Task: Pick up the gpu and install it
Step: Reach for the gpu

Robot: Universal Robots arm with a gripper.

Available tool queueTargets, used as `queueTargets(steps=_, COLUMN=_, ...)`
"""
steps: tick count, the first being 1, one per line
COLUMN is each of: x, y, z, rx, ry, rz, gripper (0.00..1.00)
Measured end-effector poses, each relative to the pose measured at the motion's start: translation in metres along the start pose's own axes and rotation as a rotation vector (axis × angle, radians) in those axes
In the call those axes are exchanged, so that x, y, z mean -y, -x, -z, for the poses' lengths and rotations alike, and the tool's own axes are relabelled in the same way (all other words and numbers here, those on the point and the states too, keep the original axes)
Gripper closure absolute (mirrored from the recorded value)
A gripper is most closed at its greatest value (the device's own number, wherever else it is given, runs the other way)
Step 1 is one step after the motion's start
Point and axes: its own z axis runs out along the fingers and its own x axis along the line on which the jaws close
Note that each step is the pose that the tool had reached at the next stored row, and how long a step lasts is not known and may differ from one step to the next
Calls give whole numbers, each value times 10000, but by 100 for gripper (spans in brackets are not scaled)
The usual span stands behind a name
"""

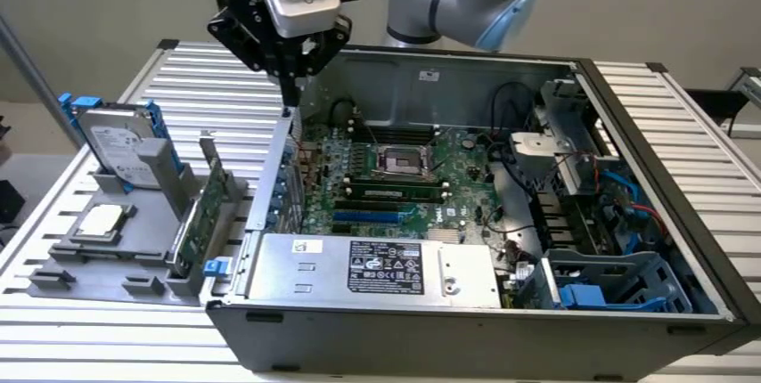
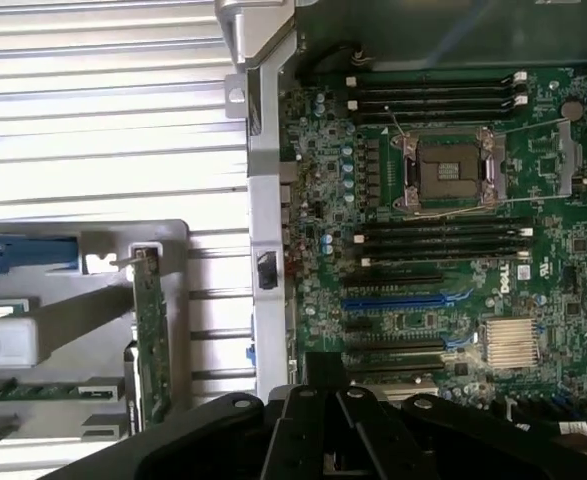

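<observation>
The gpu stands on its long edge in a slot of the grey parts holder, at the exterior view's left of the open computer case. In the wrist view the gpu appears as a thin green edge with a silver bracket at one end. My gripper hangs above the case's left wall, higher than the gpu and beyond it, fingers drawn together to a point with nothing between them. Its dark fingers show over the motherboard. A blue expansion slot lies on the board.
A silver hard drive with blue rails stands in the holder behind the gpu, and a square processor chip lies beside it. A power supply fills the case's front, with a blue drive cage at the right. Everything rests on a ribbed white table.
</observation>
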Motion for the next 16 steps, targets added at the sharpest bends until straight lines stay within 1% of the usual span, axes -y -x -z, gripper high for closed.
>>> queueTargets(steps=16, x=136, y=-722, z=-17, rx=14, ry=-191, rz=3, gripper=89)
